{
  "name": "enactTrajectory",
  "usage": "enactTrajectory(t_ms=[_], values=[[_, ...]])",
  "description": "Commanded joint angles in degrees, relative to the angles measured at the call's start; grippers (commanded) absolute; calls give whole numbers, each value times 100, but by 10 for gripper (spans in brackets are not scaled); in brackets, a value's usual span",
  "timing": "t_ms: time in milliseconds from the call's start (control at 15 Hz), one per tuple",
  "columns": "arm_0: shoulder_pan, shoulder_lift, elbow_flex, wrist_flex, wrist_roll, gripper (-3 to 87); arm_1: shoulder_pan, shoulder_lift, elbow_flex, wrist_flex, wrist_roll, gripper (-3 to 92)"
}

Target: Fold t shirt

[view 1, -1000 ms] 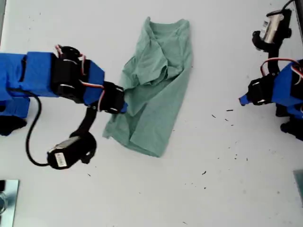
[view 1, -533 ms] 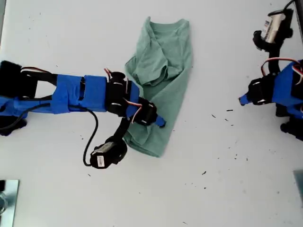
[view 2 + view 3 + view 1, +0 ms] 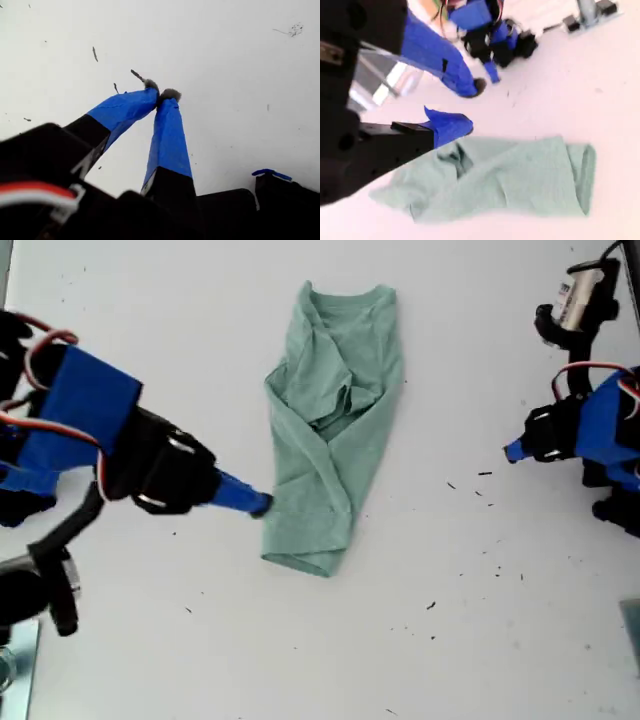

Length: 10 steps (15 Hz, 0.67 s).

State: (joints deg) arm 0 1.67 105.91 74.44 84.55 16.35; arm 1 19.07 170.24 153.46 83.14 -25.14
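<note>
The t shirt (image 3: 330, 440) lies near the middle of the white table (image 3: 450, 640), running lengthwise with its round neck toward the exterior view's top and its hem toward the bottom. Its sides are already turned in, so it reads as a long narrow strip rather than a spread-out shirt. I judge the lengthwise folds to be largely done, though not neatly: the upper half is bunched and creased where a sleeve and the side panel overlap, and the lower end tapers unevenly. What seems left is smoothing that bunching and bringing one end over the other (neck to hem, or the reverse) to make a compact packet; no such cross fold shows yet. My second gripper (image 3: 472, 106) is at the exterior view's left, its blue-taped tip just beside the lower edge of the strip; in its wrist view the jaws stand apart with no cloth between them, and the shirt lies on the table below. My first gripper (image 3: 161, 92) sits well apart from the shirt at the exterior view's right, its two blue-taped jaws pressed together tip to tip over bare table, gripping nothing (only small dark specks lie nearby). As for writing, the shirt carries no print or visible tag. A white label (image 3: 575, 290) with dark marks shows on a part at the exterior view's upper right, but it is too small to read.
</note>
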Motion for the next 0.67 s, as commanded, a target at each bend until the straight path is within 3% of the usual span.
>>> enactTrajectory(t_ms=[0,67,267,600], values=[[-123,2962,4614,-1318,-932,-2,9,79,-35,18,0,24],[-149,4122,6267,-1942,-1195,-2,0,79,-35,18,18,24],[0,7471,9738,-2821,-2004,-2,-18,79,-26,18,44,24],[70,8244,10459,-2751,-2505,-2,-26,62,-18,9,97,24]])
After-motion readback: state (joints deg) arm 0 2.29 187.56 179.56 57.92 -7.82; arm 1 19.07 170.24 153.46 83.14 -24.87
